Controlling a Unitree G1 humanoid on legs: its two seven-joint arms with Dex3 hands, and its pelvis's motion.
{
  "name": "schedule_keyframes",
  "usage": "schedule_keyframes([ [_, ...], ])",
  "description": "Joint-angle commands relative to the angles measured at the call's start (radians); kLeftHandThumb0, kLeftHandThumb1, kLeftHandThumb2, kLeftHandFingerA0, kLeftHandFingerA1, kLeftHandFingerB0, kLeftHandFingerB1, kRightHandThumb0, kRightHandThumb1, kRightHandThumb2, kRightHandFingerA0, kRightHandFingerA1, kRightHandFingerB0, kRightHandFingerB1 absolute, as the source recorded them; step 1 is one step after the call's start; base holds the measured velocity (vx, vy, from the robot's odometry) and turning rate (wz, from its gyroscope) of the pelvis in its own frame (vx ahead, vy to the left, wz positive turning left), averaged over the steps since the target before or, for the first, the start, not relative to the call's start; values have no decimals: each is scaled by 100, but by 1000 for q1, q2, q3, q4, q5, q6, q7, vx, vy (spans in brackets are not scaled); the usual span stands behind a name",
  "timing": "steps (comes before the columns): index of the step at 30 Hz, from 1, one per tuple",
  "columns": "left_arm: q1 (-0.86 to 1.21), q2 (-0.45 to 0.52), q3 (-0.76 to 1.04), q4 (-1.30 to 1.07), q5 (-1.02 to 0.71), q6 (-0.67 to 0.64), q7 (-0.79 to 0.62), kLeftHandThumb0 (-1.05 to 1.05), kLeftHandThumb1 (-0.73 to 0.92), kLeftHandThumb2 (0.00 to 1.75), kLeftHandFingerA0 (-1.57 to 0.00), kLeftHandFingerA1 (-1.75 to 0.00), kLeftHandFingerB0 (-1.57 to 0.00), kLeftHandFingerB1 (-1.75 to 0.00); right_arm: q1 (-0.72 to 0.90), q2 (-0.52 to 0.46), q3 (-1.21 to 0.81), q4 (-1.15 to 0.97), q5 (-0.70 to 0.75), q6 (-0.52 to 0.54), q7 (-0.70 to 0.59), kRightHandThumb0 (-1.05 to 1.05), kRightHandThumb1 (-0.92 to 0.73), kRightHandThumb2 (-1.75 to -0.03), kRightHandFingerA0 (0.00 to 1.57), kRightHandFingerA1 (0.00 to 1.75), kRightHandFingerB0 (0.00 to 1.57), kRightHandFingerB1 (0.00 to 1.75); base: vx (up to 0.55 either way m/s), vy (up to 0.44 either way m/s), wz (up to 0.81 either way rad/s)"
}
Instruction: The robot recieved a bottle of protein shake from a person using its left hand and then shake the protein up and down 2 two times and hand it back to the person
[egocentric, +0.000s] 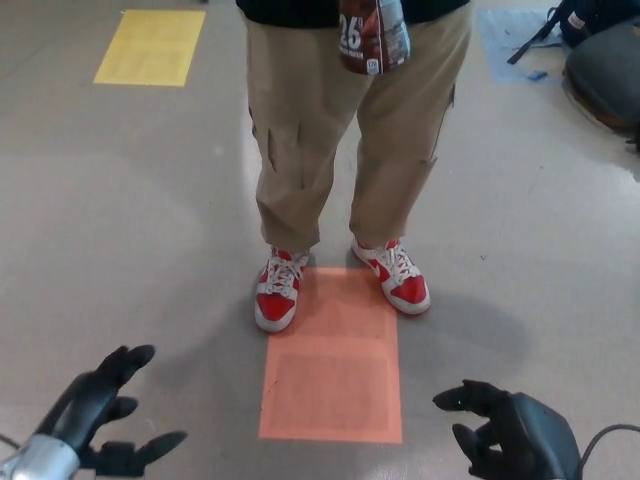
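bottle (372, 40) brown | trousers (340, 130) khaki | shoes (277, 292) red-white | floor patch (334, 360) orange

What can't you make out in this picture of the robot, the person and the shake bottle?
Head view only:
- Bottle: top cut off by the upper edge, so the cap and whatever holds it are unseen.
- Person: only trousers, shoes and the hem of a black top show; the upper edge cuts the rest.
- Left hand: wrist and arm cut by the lower edge.
- Right hand: partly cut by the lower edge.
- Bottle label: print too small.

Lab-like hall: taped floor markers (333, 370)
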Motion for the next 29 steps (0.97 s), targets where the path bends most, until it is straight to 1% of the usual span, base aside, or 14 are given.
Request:
schedule_keyframes([
  [1,-78,43,-17,268,126,-353,203,-65,41,75,-28,-47,-3,-21,-51,-30,-23,8,18,17,17,-22,-76,-65,93,50,77,44,0,0,0],
  [5,-114,38,-40,331,150,-362,215,-65,42,76,-28,-47,-2,-20,-56,-33,-15,11,5,20,4,-23,-76,-65,94,51,77,44,0,0,0],
  [7,-143,42,-49,365,159,-373,216,-65,42,76,-28,-47,-3,-21,-66,-22,-29,13,22,29,23,-24,-79,-63,90,50,77,44,0,0,0],
  [8,-152,43,-62,378,172,-373,224,-64,55,57,-32,-35,-3,-21,-66,-22,-28,14,19,26,16,-24,-78,-64,95,54,79,45,0,0,0],
  [12,-182,39,-99,422,205,-368,257,-65,57,58,-31,-35,-3,-21,-76,-22,-31,18,18,43,24,-27,-80,-64,91,51,76,44,0,0,0],
  [18,-218,37,-144,476,239,-378,299,-72,62,59,-30,-34,-1,-22,-92,-23,-27,19,6,76,24,-27,-79,-64,94,50,77,44,0,0,0],
  [19,-216,40,-152,475,249,-387,314,-75,52,86,-26,-46,-1,-17,-91,-23,-27,19,6,71,19,-26,-78,-64,95,50,77,44,0,0,0],
  [20,-215,39,-160,476,259,-394,334,-69,64,59,-33,-34,-3,-24,-91,-23,-28,19,7,71,20,-26,-79,-63,92,49,76,44,0,0,0],
  [21,-215,37,-165,479,266,-399,353,-69,64,59,-33,-34,-3,-24,-91,-24,-29,19,8,75,24,-26,-79,-63,92,49,76,44,0,0,0],
  [22,-205,33,-174,474,280,-399,387,-68,53,87,-28,-47,-3,-29,-87,-24,-28,18,8,78,24,-26,-79,-64,93,48,75,43,0,0,0],
  [23,-196,30,-180,474,287,-403,412,-69,55,83,-33,-46,-9,-34,-80,-24,-26,18,6,77,22,-25,-79,-64,94,49,75,43,0,0,0],
  [24,-188,27,-181,474,290,-408,424,-69,55,83,-33,-46,-9,-34,-74,-24,-24,17,4,75,20,-25,-79,-64,94,49,75,43,0,0,0],
  [25,-172,18,-183,470,297,-410,459,-57,68,61,-44,-36,-20,-28,-64,-27,-19,16,0,71,18,-24,-79,-63,93,49,74,43,0,0,0],
  [29,-147,5,-205,470,337,-400,561,-46,78,64,-53,-38,-31,-31,-48,-30,-9,16,-8,68,12,-26,-79,-64,90,47,75,43,0,0,0],
])
